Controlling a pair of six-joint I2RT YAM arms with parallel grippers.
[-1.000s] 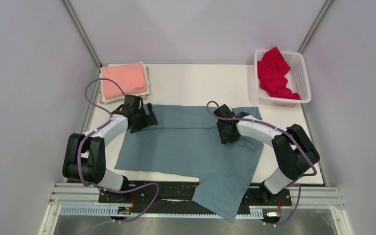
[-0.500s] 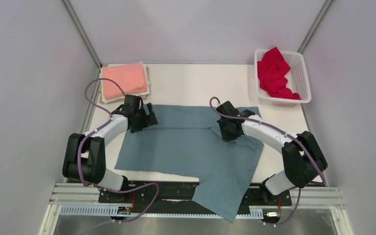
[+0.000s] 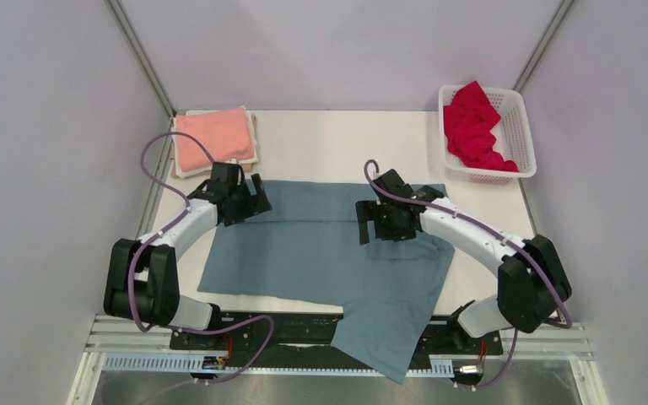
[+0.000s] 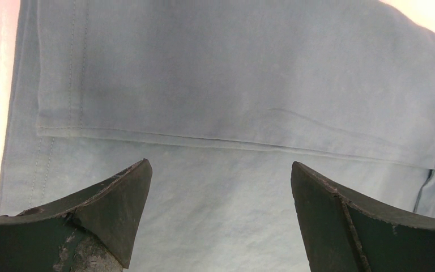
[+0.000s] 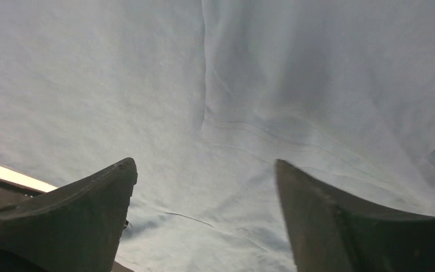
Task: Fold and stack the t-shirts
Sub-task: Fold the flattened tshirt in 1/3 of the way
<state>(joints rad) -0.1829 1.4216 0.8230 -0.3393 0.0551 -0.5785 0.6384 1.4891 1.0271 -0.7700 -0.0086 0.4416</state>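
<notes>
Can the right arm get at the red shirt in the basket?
Probably yes. The red t-shirt lies uncovered in the open basket on that arm's side, and the right end effector is open and empty.

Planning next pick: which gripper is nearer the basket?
Right. The right gripper is over the grey-blue shirt, left of the basket; the left gripper is farther left, near the pink shirt.

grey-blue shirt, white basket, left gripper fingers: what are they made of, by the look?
grey-blue shirt: matte soft cloth, likely cotton; stitched hems, gentle creases.
white basket: moulded plastic, going by its lattice walls.
left gripper fingers: dark, matte, scuffed edges; hard plastic or rubber, cannot tell.
</notes>
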